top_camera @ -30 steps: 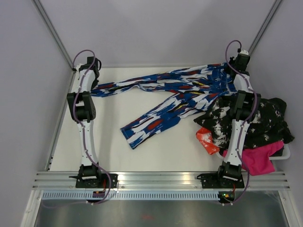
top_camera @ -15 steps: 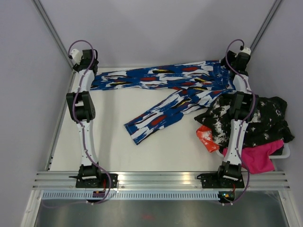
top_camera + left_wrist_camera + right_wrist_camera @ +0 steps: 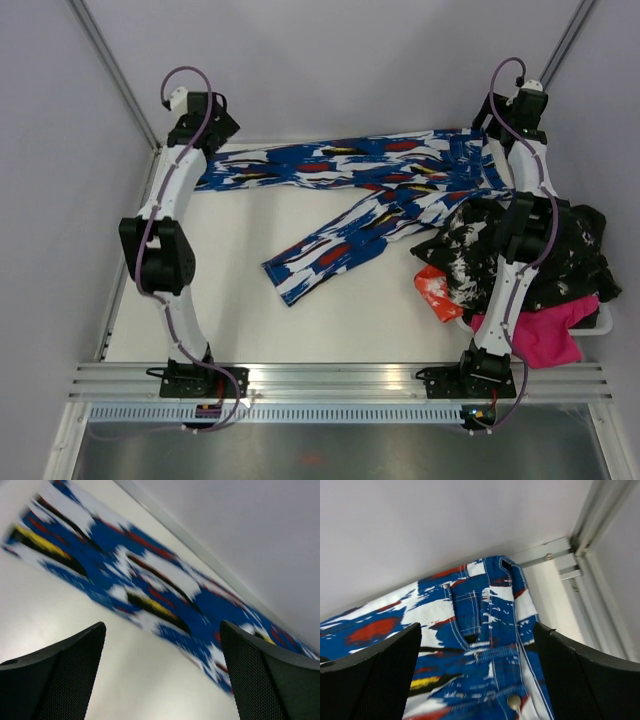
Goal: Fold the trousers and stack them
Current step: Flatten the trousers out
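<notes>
Top: trousers [image 3: 370,190] lie on the table [image 3: 330,310] along its far edge, one leg straight leftward, the other splayed toward the near side. You should probably take the splayed hem and lay it onto the straight leg, clear of the clothes pile [image 3: 570,250]. The waist is partly behind the right arm.

Left wrist: left pincer [image 3: 161,627] spread wide, empty, above a leg. The view is blurred and the hem is cut off.

Right wrist: right pincer [image 3: 477,626] wide, empty, over the waistband. The lower part is cut off.

Black-and-white garment [image 3: 572,258], pink garment [image 3: 546,340], orange cloth [image 3: 436,294]
</notes>
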